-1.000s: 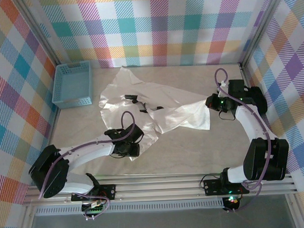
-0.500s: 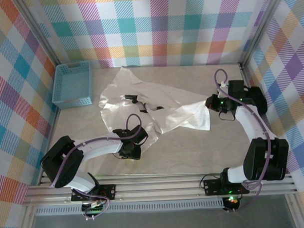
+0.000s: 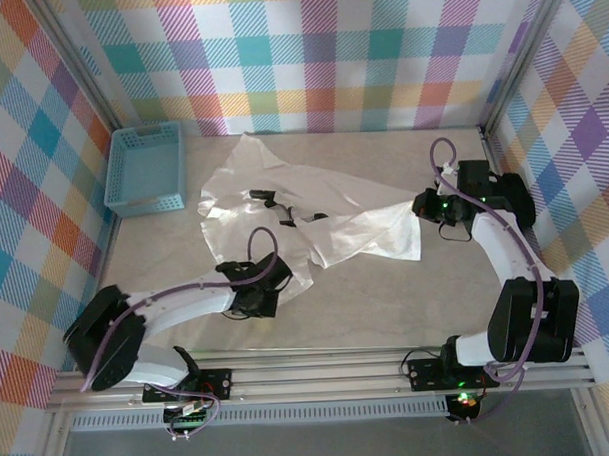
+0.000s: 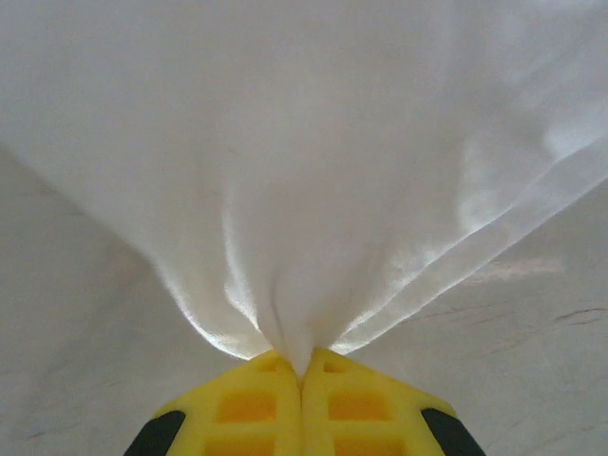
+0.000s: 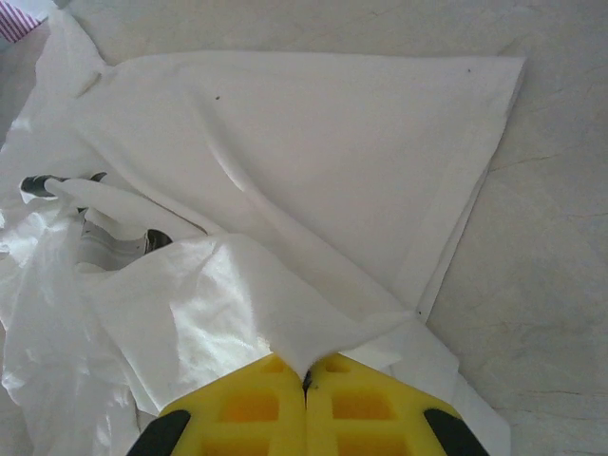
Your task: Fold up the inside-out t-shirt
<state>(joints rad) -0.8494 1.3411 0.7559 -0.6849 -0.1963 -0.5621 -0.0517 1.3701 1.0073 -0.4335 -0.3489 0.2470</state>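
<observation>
We see the basket [image 3: 144,206] at 10 o'clock on the table [image 3: 387,295], just clear of the t-shirt [image 3: 334,202] crumpled mid-table. The left gripper [image 4: 302,369], open a second ago, now pinches the t-shirt's 7 o'clock edge; the right gripper [image 5: 306,372] stays clamped on its 3 o'clock corner.

Plain white thin cotton t-shirt [image 3: 344,202], few small black marks; light blue plastic mesh basket [image 3: 145,170]; pale beige veined bench [image 3: 407,304]; pastel multicolour plaid walls [image 3: 328,47]. Yellow with black corners: left pincer [image 4: 302,366], right pincer [image 5: 306,370].
</observation>
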